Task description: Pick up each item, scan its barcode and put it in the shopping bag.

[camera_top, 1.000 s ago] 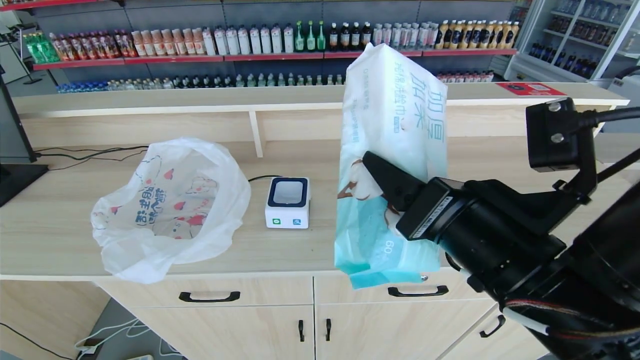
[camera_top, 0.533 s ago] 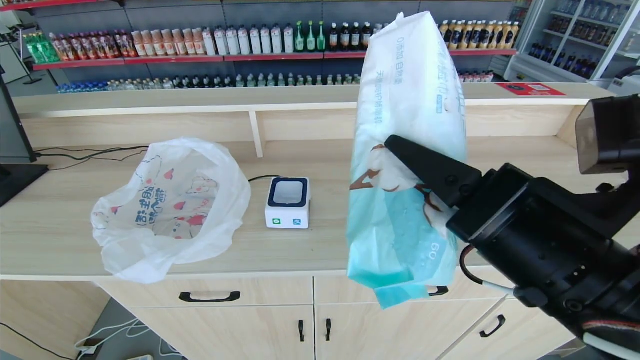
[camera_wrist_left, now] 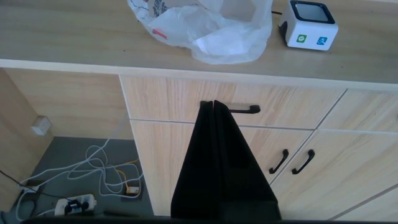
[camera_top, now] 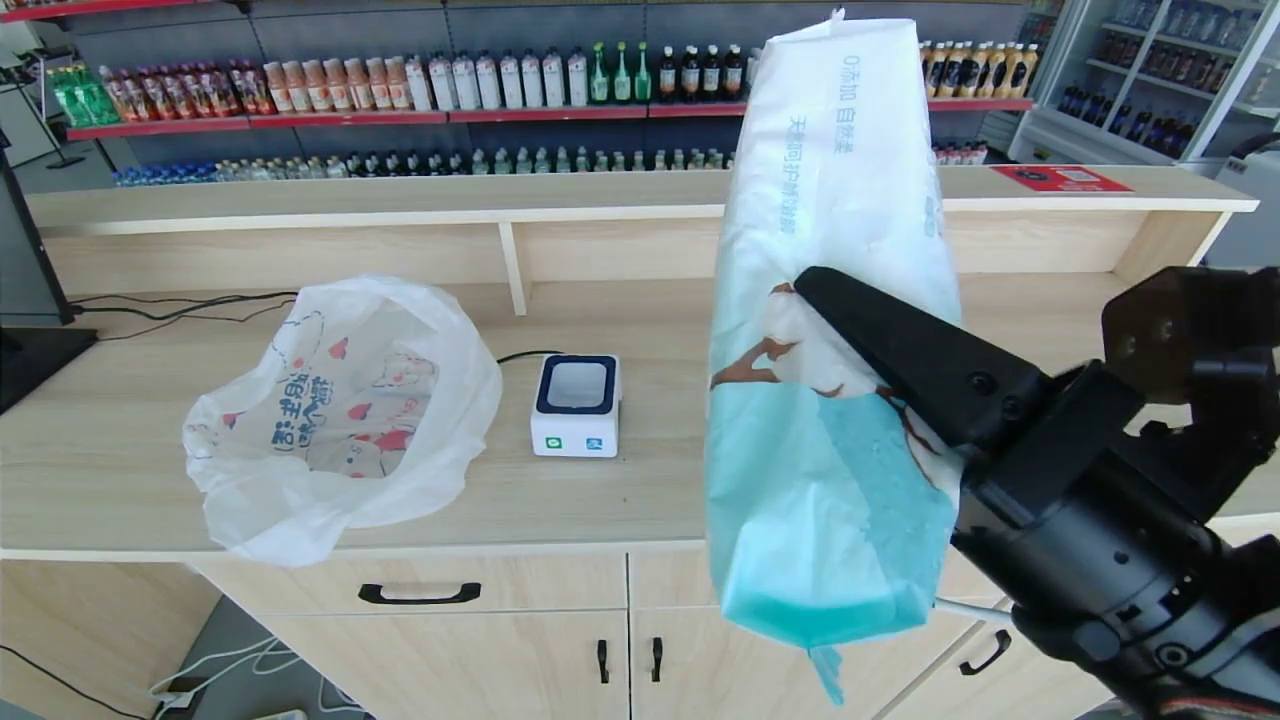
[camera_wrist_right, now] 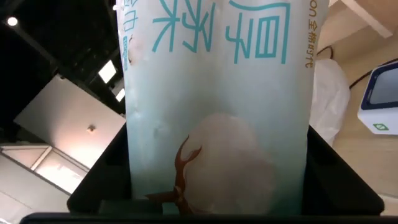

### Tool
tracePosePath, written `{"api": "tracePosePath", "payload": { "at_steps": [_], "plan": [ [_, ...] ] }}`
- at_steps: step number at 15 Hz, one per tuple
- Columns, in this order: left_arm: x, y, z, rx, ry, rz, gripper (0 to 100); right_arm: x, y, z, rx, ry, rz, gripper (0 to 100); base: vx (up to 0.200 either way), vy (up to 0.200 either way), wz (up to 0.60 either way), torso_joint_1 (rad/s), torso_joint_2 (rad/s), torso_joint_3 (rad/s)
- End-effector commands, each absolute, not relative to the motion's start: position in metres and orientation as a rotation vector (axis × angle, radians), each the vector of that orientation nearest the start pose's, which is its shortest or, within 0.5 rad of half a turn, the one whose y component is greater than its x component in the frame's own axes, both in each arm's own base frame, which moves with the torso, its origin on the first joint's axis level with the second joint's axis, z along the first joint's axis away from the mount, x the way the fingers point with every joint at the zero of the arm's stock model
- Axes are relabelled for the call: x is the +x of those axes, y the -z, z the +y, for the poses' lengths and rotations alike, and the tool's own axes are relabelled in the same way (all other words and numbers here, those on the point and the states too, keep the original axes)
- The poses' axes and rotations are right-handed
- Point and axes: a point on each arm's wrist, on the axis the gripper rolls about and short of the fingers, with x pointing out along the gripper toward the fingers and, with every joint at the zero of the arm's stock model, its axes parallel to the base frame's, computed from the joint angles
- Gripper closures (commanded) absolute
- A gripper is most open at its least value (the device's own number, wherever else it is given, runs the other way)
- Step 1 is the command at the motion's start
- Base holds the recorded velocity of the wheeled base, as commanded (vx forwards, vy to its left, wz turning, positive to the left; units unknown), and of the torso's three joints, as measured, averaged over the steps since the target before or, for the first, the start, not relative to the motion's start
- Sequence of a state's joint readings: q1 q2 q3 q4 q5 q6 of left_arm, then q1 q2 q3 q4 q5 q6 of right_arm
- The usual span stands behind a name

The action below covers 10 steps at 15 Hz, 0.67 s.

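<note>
One item is off the counter [camera_top: 120,440], then. Where does it sit against the scanner [camera_top: 575,390]?

To the right of the scanner and well above it. The tissue pack [camera_top: 830,180] stands nearly upright in the air, teal end down. The right gripper [camera_top: 850,310] is clamped on its middle, one finger on each side.

Has it shifted in the last second?

Yes. It has risen, come nearer the head camera and gone farther right of the scanner. It has also turned: the face with the large lettering has swung away, and the side with the small lettering now faces the camera.

And the shopping bag [camera_top: 340,410]?

Unmoved. It lies open on the counter just left of the scanner, not touching it. The scanner has kept its place too, dark window facing up.

The left gripper [camera_wrist_left: 213,109]?

Lower than the scanner, in front of the drawers [camera_wrist_left: 174,99] under the counter, only lined up with a black drawer handle [camera_wrist_left: 245,110] in the left wrist view. Its two fingers are pressed together with nothing between them
</note>
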<state>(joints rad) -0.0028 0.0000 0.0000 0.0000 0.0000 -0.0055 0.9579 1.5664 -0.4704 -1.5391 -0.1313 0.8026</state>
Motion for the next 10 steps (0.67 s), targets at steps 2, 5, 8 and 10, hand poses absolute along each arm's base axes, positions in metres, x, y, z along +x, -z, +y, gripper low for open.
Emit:
{"api": "tracePosePath", "payload": {
  "at_steps": [2,5,8,10],
  "plan": [
    [-0.023,-0.075,0.0,-0.006,0.003,0.0,100,0.141,-0.194,0.192,1.067,-0.932,0.128,100,0.0,0.0,0.0,0.0,0.0,0.0],
    [-0.023,-0.075,0.0,-0.006,0.003,0.0,100,0.142,-0.209,0.194,1.251,-0.967,0.154,100,0.0,0.0,0.0,0.0,0.0,0.0],
    [-0.023,-0.075,0.0,-0.006,0.003,0.0,100,0.134,-0.222,0.184,1.429,-1.006,0.197,100,0.0,0.0,0.0,0.0,0.0,0.0],
    [-0.023,-0.075,0.0,-0.006,0.003,0.0,100,0.128,-0.222,0.176,1.492,-1.009,0.234,100,0.0,0.0,0.0,0.0,0.0,0.0]
  ]
}}
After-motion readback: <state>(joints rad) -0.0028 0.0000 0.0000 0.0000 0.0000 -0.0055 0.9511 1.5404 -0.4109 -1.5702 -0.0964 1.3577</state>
